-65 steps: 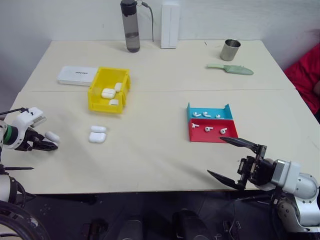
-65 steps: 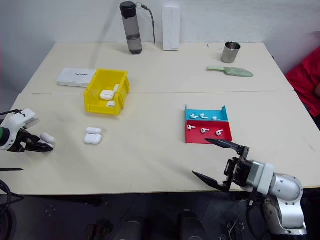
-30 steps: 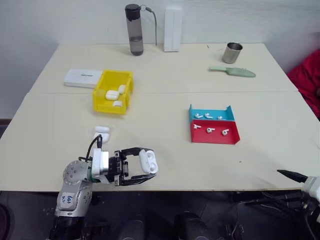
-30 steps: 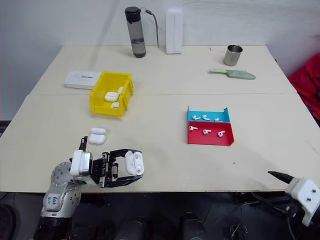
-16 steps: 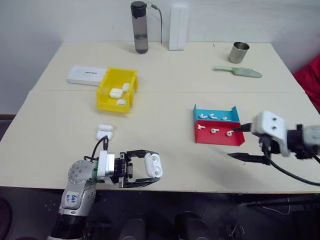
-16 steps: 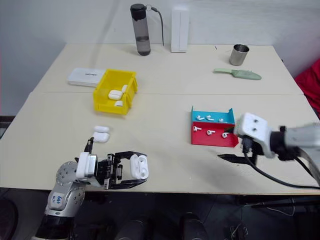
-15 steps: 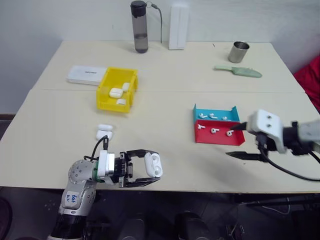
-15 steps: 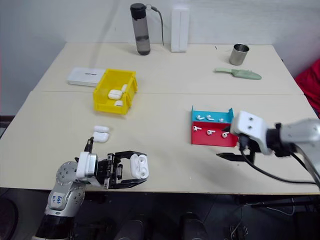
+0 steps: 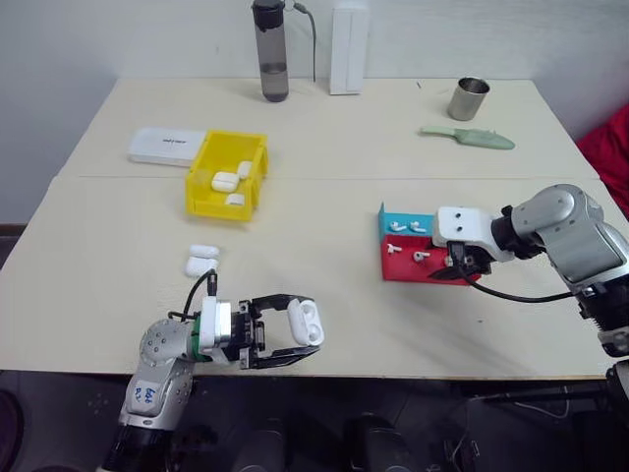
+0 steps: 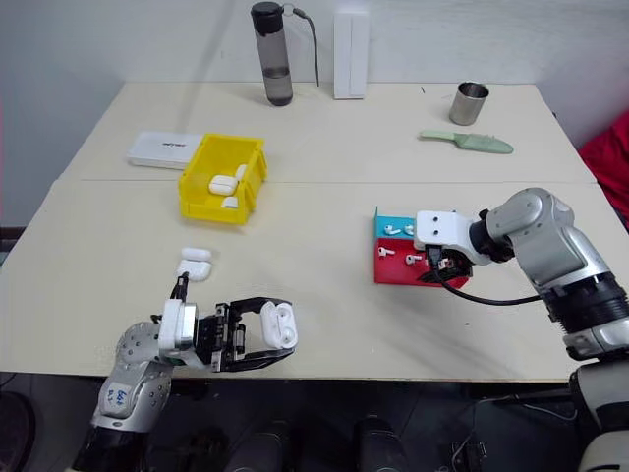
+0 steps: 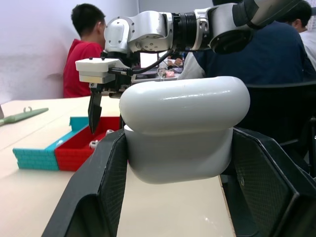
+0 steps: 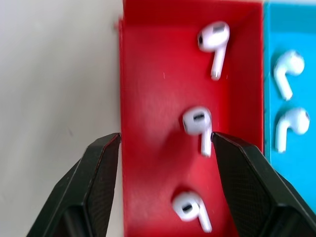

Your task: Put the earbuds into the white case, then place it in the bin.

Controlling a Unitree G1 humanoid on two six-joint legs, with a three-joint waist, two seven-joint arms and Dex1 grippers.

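A glossy white case point(image 9: 306, 322), lid open, sits clamped between two black fingers at the table's near edge, well in front of the yellow bin point(image 9: 202, 186). The bin holds three similar cases. Small white earbuds point(image 12: 198, 123) lie loose in a red and blue tray point(image 9: 403, 266) to the bin's right.

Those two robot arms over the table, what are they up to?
The robot is packing earbuds. Its left gripper is shut on a white case, lid open, held near the table's front edge. Its right gripper hangs open over the red half of a red and blue tray, with one earbud lying between its fingers, not yet gripped. A yellow bin already holds a few cases, and one more case waits on the table.
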